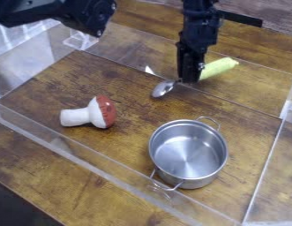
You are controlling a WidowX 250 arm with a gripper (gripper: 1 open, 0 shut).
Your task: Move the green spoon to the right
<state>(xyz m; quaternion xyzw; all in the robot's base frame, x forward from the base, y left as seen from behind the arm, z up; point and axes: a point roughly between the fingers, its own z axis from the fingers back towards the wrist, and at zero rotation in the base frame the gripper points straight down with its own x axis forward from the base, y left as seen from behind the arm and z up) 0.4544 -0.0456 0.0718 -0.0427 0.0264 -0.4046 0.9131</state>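
The green spoon (221, 66) lies slanted at the back of the wooden table, with its silver bowl pointing down-left and its yellow-green handle pointing up-right. My gripper (187, 79) comes straight down on the spoon's neck. Its dark fingers are shut on the spoon between bowl and handle, and they hide the neck. The spoon sits low, at or just above the wood; I cannot tell which.
A red-capped toy mushroom (92, 112) lies on its side at the left. A steel pot (190, 154) with two handles stands empty in front of the spoon. Clear acrylic walls (65, 150) ring the work area. A black device (83, 13) hangs at the top left.
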